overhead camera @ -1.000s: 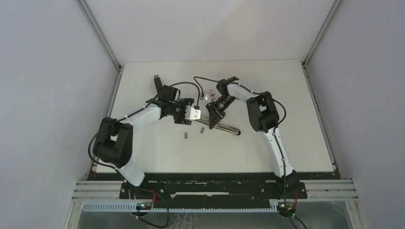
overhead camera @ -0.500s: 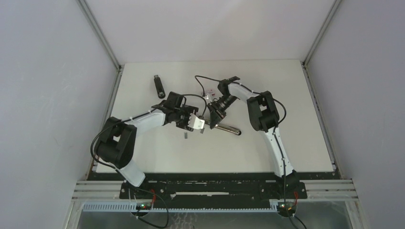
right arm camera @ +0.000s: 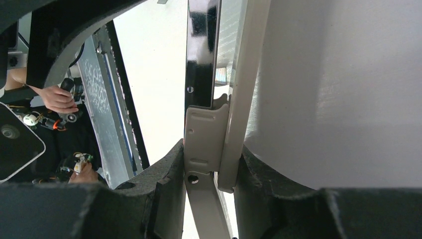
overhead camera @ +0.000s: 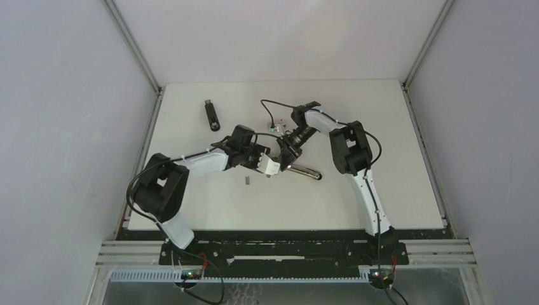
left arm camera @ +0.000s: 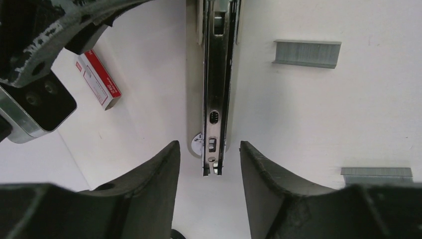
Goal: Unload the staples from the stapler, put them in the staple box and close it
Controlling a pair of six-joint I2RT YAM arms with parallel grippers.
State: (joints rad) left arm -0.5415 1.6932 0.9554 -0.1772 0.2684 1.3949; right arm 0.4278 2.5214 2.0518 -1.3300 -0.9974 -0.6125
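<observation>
Right hand [right arm camera: 211, 164] clamped the stapler [right arm camera: 204, 74] body. Left hand [left arm camera: 209, 152] was half-open, straddling the magazine rail [left arm camera: 217, 74] tip, gripping nothing. Two strips of staples [left arm camera: 307, 53] lay on the bench [left arm camera: 298, 114] beside it. Likely mid-unload; next: close squarely on the rail, pull.

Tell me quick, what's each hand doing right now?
Left hand: open, straddling the stapler, not gripping it.
Right hand: closed, holding the stapler.

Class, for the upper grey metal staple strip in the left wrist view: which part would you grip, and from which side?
Probably its middle, from straight above, jaws on the two long edges: the grey metal staple strip is long, narrow and lies flat on the white table.
</observation>
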